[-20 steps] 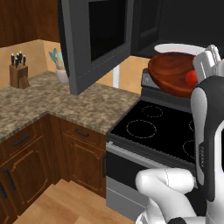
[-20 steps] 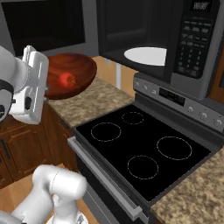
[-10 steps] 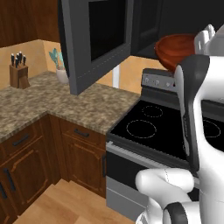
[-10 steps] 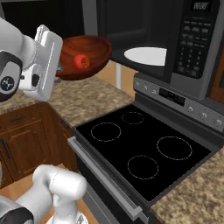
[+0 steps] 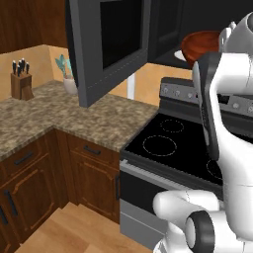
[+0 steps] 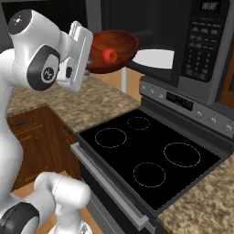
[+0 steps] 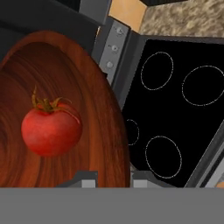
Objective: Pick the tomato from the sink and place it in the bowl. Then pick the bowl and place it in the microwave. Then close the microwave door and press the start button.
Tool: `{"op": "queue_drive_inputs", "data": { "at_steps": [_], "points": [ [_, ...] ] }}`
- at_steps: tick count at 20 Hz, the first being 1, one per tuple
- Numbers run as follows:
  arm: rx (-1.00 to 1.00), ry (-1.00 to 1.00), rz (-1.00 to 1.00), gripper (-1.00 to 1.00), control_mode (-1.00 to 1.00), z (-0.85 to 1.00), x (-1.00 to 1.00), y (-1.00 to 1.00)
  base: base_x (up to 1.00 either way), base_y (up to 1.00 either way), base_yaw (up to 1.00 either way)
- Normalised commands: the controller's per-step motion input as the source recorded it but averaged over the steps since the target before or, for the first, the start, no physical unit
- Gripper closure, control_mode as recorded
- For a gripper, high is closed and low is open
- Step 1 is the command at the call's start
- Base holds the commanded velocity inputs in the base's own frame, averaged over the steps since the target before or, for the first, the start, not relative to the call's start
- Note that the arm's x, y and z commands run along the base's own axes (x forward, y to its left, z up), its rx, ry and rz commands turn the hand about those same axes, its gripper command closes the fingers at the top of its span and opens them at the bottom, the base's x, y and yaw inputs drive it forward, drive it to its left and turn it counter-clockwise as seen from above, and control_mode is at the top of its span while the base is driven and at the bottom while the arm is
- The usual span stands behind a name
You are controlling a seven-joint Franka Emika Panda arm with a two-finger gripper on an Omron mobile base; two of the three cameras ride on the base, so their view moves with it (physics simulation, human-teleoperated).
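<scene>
Beyond my tool (image 7: 113, 177), the microwave (image 6: 192, 45) stands with its dark cavity facing me and its white turntable plate (image 6: 153, 58) just past what I carry. Off to the side of my tool the microwave door (image 5: 106, 47) hangs swung wide. Below my tool lies the black stove (image 6: 151, 155), its ringed glass top well under the load, and the speckled countertop (image 5: 64, 116) spreads beside it. At my tool I hold the bowl (image 6: 112, 50) raised before the cavity mouth; my fingers are narrowed onto its near rim. Just ahead of my tool, the tomato (image 7: 51, 131) rests inside the bowl.
</scene>
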Motion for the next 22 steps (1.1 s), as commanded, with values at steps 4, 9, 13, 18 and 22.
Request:
{"op": "queue_drive_inputs", "data": {
  "at_steps": [4,9,13,18,22],
  "points": [
    [0.00,-0.03,-0.03,1.00,-1.00,0.08,0.87,-0.23,0.00,0.00,0.00],
    [0.04,0.02,0.00,1.00,-1.00,0.01,0.93,-0.38,0.00,0.00,0.00],
    [0.05,0.00,0.00,1.00,-1.00,0.00,0.63,-0.43,0.00,0.00,0.00],
    [0.09,0.00,0.00,1.00,-1.00,0.00,0.49,-0.61,0.00,0.00,0.00],
    [0.01,0.00,0.00,1.00,-1.00,-0.09,0.46,-0.40,0.00,0.00,0.00]
  ]
}}
